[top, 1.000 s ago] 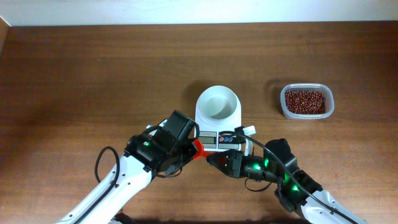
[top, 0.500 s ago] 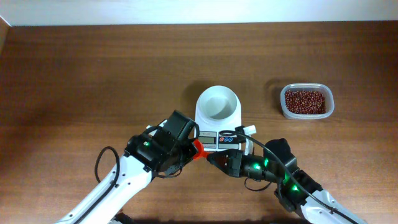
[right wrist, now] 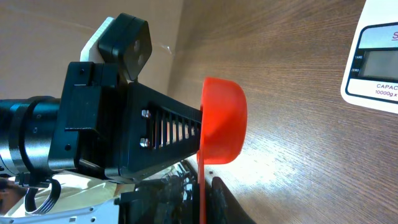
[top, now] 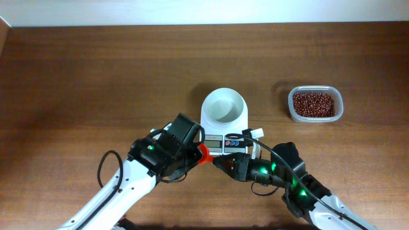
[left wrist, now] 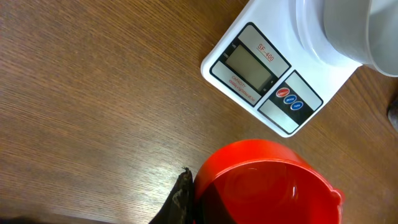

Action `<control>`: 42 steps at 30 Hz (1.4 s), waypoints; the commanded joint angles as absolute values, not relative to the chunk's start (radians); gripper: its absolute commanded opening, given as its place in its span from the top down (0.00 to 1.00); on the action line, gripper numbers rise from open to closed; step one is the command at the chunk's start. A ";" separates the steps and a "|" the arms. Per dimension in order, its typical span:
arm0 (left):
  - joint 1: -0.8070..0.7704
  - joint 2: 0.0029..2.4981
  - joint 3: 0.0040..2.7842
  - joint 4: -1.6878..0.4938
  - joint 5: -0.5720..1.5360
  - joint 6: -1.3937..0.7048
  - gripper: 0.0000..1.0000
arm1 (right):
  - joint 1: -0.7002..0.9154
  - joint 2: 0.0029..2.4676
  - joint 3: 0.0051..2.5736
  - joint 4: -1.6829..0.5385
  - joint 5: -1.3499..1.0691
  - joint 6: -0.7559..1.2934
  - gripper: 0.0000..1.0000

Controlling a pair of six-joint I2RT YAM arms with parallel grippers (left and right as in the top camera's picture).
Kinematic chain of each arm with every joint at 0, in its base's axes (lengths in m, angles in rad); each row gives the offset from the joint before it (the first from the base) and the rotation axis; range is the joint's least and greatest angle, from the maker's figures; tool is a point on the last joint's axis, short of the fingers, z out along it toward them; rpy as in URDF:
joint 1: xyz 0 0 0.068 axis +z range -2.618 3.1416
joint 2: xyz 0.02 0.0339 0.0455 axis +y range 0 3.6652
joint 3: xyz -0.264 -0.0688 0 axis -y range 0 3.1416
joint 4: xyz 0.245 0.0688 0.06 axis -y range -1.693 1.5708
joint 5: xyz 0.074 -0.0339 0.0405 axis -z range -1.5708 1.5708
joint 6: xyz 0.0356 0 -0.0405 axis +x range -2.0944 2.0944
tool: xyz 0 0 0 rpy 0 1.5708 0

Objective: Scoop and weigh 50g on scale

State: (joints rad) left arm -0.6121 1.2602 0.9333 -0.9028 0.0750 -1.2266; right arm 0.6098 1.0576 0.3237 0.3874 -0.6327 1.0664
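Overhead, almost nothing has shifted over the last second: the left hand point(top: 196, 153) and right hand point(top: 221, 163) stay nose to nose at 6 o'clock of the scale point(top: 223, 120), with the orange scoop point(top: 203, 152) between them. I read this as a handover that is stalled or very slow, with no scooping begun. The scale's bowl is bare, and every one of the beans point(top: 313, 104) sits in the clear container point(top: 339, 114), at 3 o'clock of the scale and well apart from it. The count on the desk point(top: 96, 76) is one scale, one scoop, one container, one heap of beans and two hands. In the left wrist view, the empty scoop fills the 6 o'clock edge, and the scale lies at 1 o'clock with three buttons point(left wrist: 291, 99), one red and two blue. In the right wrist view, the left hand is clamped tight on the scoop. The right hand's dark finger point(right wrist: 231, 206) lies just beside the handle, and I cannot tell whether it grips.
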 commanded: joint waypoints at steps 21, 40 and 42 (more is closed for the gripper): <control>-0.614 1.251 0.935 -0.897 0.070 -1.211 0.96 | 0.617 1.056 0.342 0.397 -0.663 1.056 0.96; -0.614 1.251 0.935 -0.913 0.037 -1.211 0.28 | 0.424 0.864 0.341 -0.054 -0.628 0.593 0.96; -0.614 1.251 0.935 -0.913 0.037 -1.211 0.25 | 0.388 0.737 0.342 -0.178 -0.628 0.582 0.96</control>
State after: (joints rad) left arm -0.6125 1.2602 0.9333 -0.9146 0.0513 -1.2160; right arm 0.4198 0.8406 0.3328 -0.1112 -0.6174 0.6170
